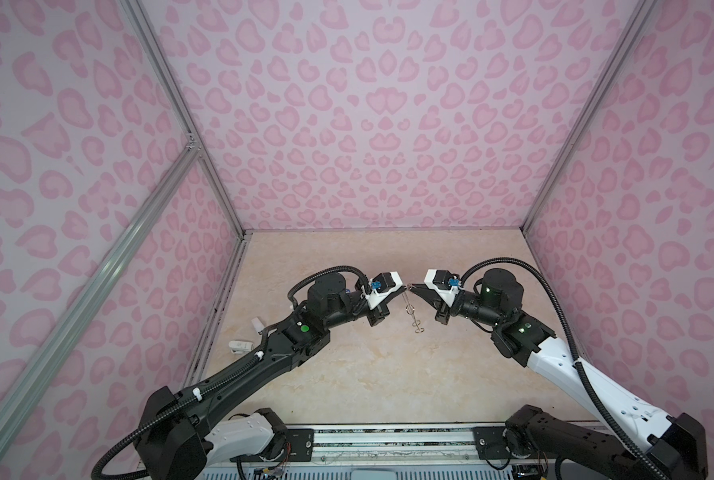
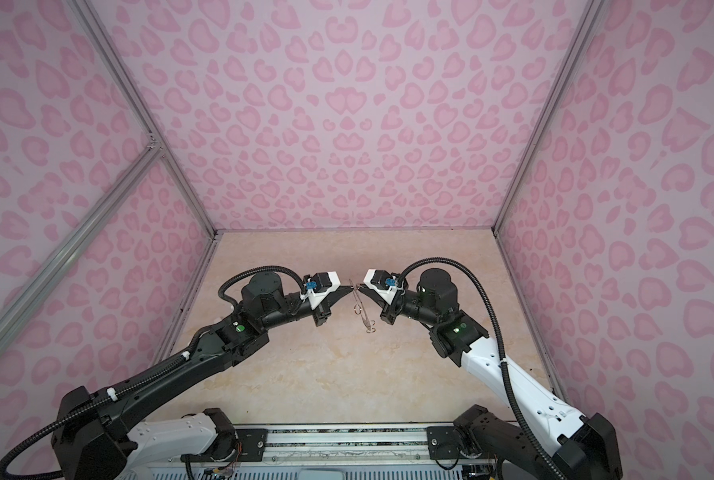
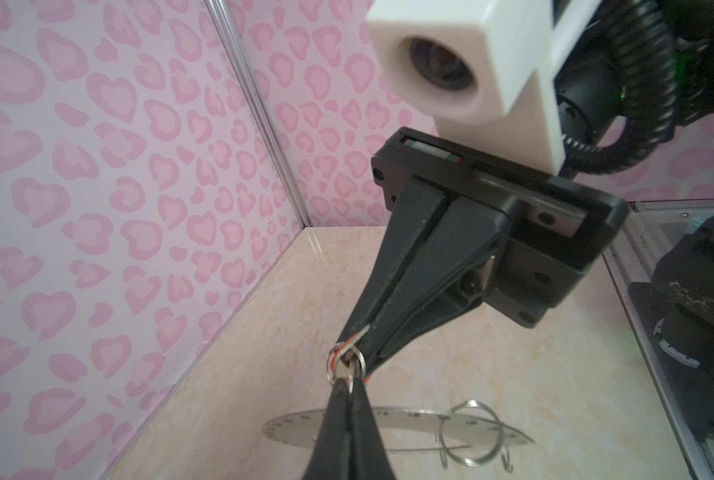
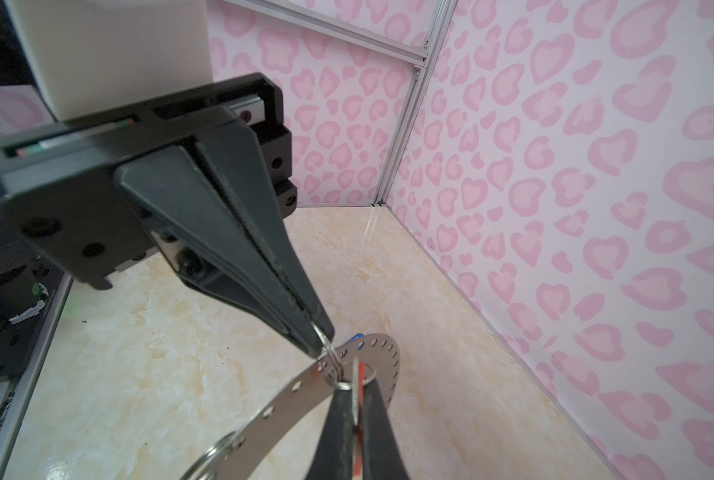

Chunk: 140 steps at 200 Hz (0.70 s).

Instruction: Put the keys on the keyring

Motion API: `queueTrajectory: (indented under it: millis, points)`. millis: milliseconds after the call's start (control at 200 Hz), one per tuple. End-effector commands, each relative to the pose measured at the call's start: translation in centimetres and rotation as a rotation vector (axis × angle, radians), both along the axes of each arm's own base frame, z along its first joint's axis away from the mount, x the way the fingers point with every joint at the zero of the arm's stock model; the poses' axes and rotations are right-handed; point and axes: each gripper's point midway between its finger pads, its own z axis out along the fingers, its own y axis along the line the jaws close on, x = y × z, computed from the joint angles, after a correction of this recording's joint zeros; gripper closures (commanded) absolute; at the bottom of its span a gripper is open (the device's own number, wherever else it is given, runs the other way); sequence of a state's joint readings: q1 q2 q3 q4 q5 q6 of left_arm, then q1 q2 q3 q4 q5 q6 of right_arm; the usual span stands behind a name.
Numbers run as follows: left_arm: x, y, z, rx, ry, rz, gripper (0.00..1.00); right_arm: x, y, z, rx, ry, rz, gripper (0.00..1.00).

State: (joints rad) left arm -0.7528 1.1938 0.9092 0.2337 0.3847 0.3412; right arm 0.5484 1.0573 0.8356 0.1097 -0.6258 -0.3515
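My two grippers meet tip to tip above the middle of the table in both top views. The right gripper (image 4: 353, 384) is shut on a silver key with an orange-red tag (image 4: 357, 372). The left gripper (image 3: 345, 376) is shut on the keyring's small split ring (image 3: 361, 362). The keyring (image 3: 392, 419), a flat grey disc with holes round its rim, hangs just below the fingertips, edge-on in both top views (image 1: 410, 308) (image 2: 361, 307). A larger split ring (image 3: 467, 432) and wire clips hang on its rim. A bit of blue (image 4: 359, 336) shows behind the disc (image 4: 288, 399).
Pink patterned walls with aluminium posts close in the beige marbled table (image 1: 367, 374) on three sides. Two small white objects (image 1: 238, 345) (image 1: 257, 324) lie at the table's left edge beside the left arm. The arm bases stand on a rail along the front edge.
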Motion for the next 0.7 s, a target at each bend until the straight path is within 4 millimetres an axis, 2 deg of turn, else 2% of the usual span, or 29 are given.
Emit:
queueTrajectory:
  millis: [0,170,695]
  points:
    - [0.2,0.1,0.6,-0.010,-0.025,0.013,0.97,-0.5,0.2,0.2,0.007,-0.007,0.027,1.00]
    - [0.1,0.3,1.0,-0.018,-0.035,0.017,0.97,-0.4,0.1,-0.7,-0.013,0.009,0.016,1.00]
    - [0.2,-0.2,-1.4,0.043,0.016,0.003,0.97,-1.0,0.6,0.7,0.014,-0.023,0.050,1.00]
